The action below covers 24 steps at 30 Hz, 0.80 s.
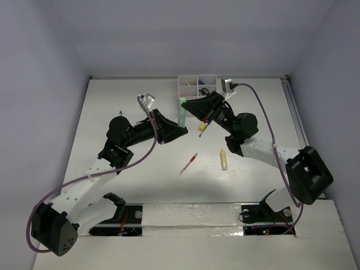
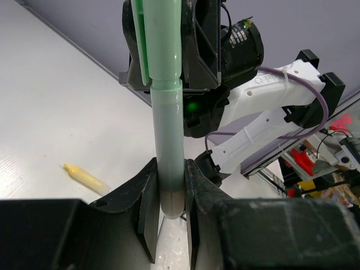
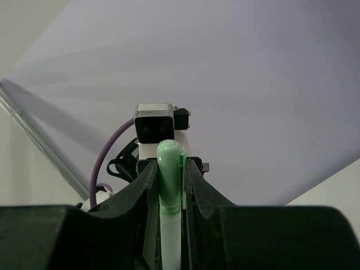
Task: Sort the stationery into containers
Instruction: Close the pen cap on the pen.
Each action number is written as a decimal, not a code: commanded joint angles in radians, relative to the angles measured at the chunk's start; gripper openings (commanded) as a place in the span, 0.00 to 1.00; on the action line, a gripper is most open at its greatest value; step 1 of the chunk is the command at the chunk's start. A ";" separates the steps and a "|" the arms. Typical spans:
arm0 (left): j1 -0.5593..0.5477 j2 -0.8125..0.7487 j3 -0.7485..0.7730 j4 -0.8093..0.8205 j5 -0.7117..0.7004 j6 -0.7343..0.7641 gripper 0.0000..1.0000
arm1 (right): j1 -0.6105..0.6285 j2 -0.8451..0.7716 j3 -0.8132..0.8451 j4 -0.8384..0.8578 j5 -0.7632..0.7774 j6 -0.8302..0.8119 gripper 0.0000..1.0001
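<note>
Left gripper [image 2: 171, 185]: fingers closed tight on the pale barrel end of the green marker [image 2: 167, 140], with no gap visible on either side. Right gripper [image 3: 169, 180]: fingers closed on the opposite, brighter green cap end of the same marker, so both arms grip it at once. Seen from above, the marker runs near to far between the two grippers, just on the near side of the white tray [image 1: 191, 76] and toward its left end. The tray sits at the far middle of the table [image 1: 124, 191]; its near part is hidden by the right arm, and the visible compartments hold black scissors and other small items. Loose on the table: a red pen [image 1: 189, 163] near the centre, a cream tube [image 1: 224, 159] to its right, and a yellow marker [image 1: 201, 127] by the right arm.
</note>
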 commanded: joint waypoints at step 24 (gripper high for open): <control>-0.025 -0.007 0.196 0.081 -0.163 0.059 0.00 | 0.081 -0.212 -0.198 -0.287 -0.101 -0.173 0.00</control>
